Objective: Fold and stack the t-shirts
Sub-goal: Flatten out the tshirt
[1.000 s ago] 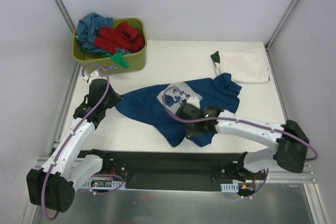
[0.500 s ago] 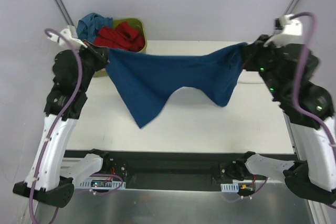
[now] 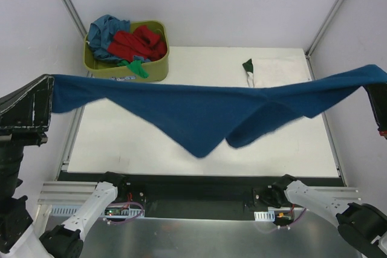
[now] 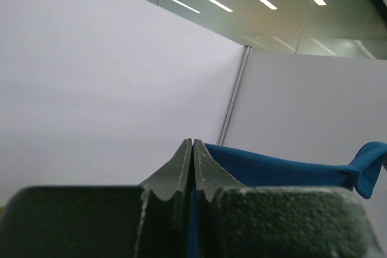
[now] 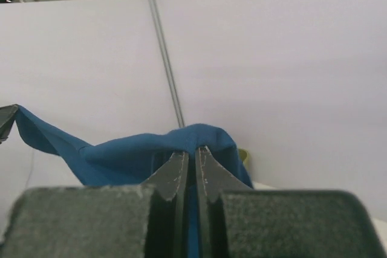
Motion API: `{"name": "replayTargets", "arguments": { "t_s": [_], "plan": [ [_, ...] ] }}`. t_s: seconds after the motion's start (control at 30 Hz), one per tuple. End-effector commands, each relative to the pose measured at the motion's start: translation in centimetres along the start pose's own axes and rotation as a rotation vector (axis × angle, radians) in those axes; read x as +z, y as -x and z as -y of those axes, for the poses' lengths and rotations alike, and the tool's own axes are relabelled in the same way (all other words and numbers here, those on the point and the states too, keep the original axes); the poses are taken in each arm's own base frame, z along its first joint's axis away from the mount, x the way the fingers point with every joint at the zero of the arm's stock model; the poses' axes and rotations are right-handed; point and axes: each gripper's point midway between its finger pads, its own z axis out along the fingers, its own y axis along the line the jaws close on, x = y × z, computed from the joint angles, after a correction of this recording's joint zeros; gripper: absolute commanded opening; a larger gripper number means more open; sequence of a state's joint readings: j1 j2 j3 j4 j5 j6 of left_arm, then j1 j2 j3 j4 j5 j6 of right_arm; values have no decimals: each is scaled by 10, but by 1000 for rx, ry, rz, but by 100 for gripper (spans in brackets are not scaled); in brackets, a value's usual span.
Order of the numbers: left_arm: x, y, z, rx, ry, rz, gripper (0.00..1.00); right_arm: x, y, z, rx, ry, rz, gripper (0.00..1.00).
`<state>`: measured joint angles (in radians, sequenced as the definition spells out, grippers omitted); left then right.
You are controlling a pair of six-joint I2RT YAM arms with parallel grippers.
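By the left wall, the left fingers are pinched closed on one end of the navy blue t-shirt, held high above the desk. At the desk's back-left corner, the olive-green tub holds a heap of red, teal and green tees. The navy shirt spans the whole width in mid-air, taut along its top edge, with two loose points sagging near the middle. Back right lies a folded white t-shirt, a dark green one peeking out at its left side. Far right, the right fingers are clamped on the shirt's other end.
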<state>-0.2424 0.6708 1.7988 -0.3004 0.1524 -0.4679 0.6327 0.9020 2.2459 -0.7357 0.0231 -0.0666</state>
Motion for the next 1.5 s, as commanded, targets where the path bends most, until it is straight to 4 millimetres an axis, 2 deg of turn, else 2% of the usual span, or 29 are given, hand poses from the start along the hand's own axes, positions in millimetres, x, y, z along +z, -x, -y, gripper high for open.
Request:
{"name": "replayTargets", "arguments": {
  "t_s": [0.0,0.1,0.17,0.2,0.23,0.3,0.33,0.4,0.43,0.47,0.5,0.53,0.57,0.6,0.63,0.67,0.73,0.87,0.9,0.97,1.0,1.07,1.1,1.17,1.2,1.23,1.3,1.37,1.47],
  "plan": [
    [10,-8,9,13,-58,-47,0,2,16,-22,5,117,53,1],
    [19,-13,1,17,-26,-56,0,13,14,-11,-31,63,65,1],
    [30,-28,-13,15,6,-89,0,29,8,17,-50,-88,68,1],
    [36,-34,-23,24,38,-98,0,41,-8,30,-84,-141,32,1],
    [45,-54,-41,20,87,-136,0,49,-15,50,-104,-243,32,1],
    [53,-80,-71,37,172,-183,0,70,-47,76,-149,-360,-44,0],
    [59,-115,-107,43,286,-244,0,78,-80,100,-200,-472,-119,1],
    [57,-159,-151,76,417,-327,0,95,-135,130,-264,-596,-245,1],
    [48,-209,-196,96,553,-427,1,100,-187,157,-317,-704,-356,1],
    [39,-235,-220,112,634,-480,15,100,-218,172,-327,-760,-419,2],
    [17,-293,-255,115,737,-616,28,99,-248,189,-325,-804,-477,3],
    [2,-314,-277,140,824,-661,46,97,-319,208,-284,-833,-617,4],
    [-13,-336,-293,153,888,-719,85,95,-352,217,-243,-834,-686,12],
    [-39,-372,-313,150,978,-825,94,90,-387,225,-182,-802,-794,21],
    [-51,-383,-322,160,1025,-858,99,83,-436,239,-141,-829,-917,34],
    [-61,-391,-329,173,1066,-891,99,84,-450,244,-111,-842,-960,62],
    [-73,-405,-334,174,1094,-960,99,62,-485,257,-137,-897,-1138,99],
    [-81,-424,-319,79,1030,-1023,99,44,-495,259,-138,-932,-1190,97],
    [-89,-433,-311,34,1008,-1053,99,35,-508,253,-97,-914,-1211,97],
    [-98,-444,-302,-22,986,-1086,99,27,-515,240,-30,-869,-1221,97],
    [-109,-455,-294,-67,974,-1125,99,16,-531,228,38,-823,-1264,97],
    [-123,-467,-288,-96,969,-1167,99,9,-542,213,113,-762,-1282,97],
    [-140,-477,-284,-117,985,-1207,100,9,-552,202,163,-712,-1293,97],
    [-156,-487,-280,-152,996,-1246,99,-6,-569,193,201,-698,-1341,97],
    [-174,-493,-280,-158,1016,-1287,99,-9,-574,188,208,-690,-1359,97],
    [-182,-497,-278,-166,1019,-1305,99,-17,-584,188,209,-697,-1393,97],
    [-204,-504,-277,-180,1054,-1345,99,-22,-594,180,208,-680,-1428,97],
    [-218,-508,-278,-188,1086,-1364,99,-27,-608,177,209,-673,-1471,97],
    [-238,-517,-279,-200,1127,-1412,99,-31,-624,183,212,-706,-1512,97]
  ]
}}
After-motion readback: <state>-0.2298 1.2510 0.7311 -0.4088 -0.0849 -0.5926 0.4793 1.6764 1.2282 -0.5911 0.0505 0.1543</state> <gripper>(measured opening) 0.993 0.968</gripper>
